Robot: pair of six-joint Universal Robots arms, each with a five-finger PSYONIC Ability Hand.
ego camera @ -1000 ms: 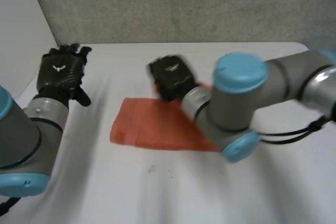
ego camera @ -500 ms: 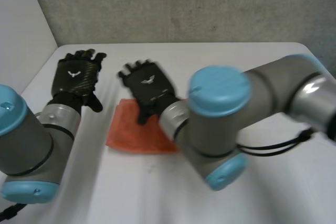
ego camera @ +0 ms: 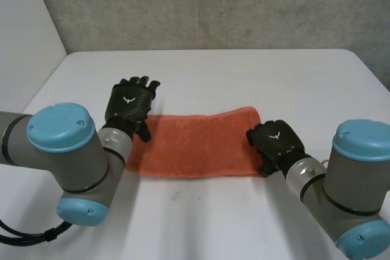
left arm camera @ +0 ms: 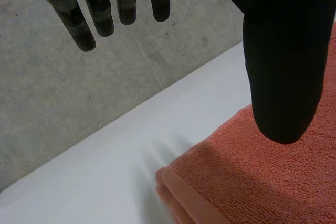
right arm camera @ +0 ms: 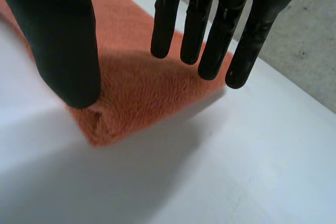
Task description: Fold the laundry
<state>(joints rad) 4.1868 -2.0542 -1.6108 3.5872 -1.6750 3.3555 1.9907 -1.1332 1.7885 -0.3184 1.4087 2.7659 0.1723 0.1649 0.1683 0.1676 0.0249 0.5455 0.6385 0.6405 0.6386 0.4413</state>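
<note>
An orange towel (ego camera: 195, 141) lies flat on the white table (ego camera: 244, 71) as a long folded strip. My left hand (ego camera: 128, 105) is at the towel's left end, by its far corner, open with straight fingers. In the left wrist view its thumb (left arm camera: 278, 66) hangs over the towel (left arm camera: 252, 182) and its fingers reach past the cloth's edge. My right hand (ego camera: 277, 141) is at the towel's right end, near the front corner. In the right wrist view its straight fingers (right arm camera: 218, 30) and thumb (right arm camera: 65, 45) hover apart over the towel's end (right arm camera: 142, 87), holding nothing.
A grey wall (ego camera: 213, 4) rises behind the table's far edge. Bare tabletop lies in front of the towel (ego camera: 201, 217) and beyond it. Both forearms reach in from the near side, one at each end of the towel.
My right arm swung from the towel's left part back to its right end, uncovering the whole strip. My left hand moved in from the far left to the towel's left end.
</note>
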